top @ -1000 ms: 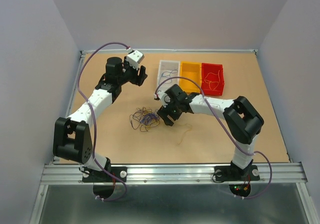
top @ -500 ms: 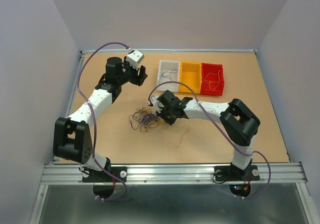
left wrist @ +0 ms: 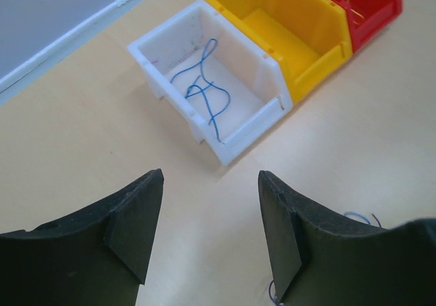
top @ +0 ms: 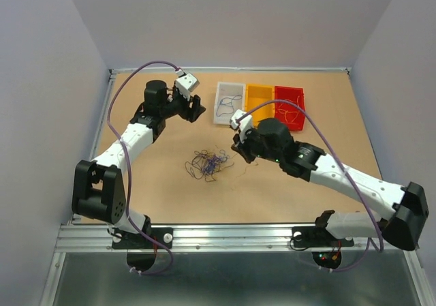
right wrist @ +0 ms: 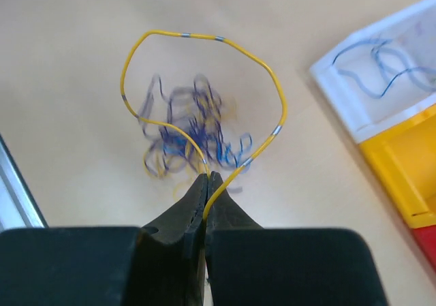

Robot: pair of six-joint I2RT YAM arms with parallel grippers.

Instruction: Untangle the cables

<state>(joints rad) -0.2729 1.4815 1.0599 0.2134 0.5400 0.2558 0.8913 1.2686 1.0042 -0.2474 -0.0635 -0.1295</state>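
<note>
Pale grey walls [top: 238, 20] enclose our tan wooden tabletop [top: 157, 197]. The white plastic bin [top: 230, 84] holds a blue wire [left wrist: 204, 91], and the red plastic bin [top: 289, 88] an orange strand [top: 293, 108]. Our right gripper [right wrist: 208, 180] pinches a yellow wire loop [right wrist: 204, 37] beside the tangle of thin cables [top: 208, 164] mid-table. Our left gripper [left wrist: 210, 183] is spread.

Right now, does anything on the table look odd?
Oddly, yellow-orange wires lie in the red bin while the yellow bin beside it looks empty. Nothing looks spilled or damaged; the tangled cables sit mid-table.

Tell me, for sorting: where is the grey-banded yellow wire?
In the right wrist view, the yellow wire loops from the shut right gripper, framing the tangle.
</note>
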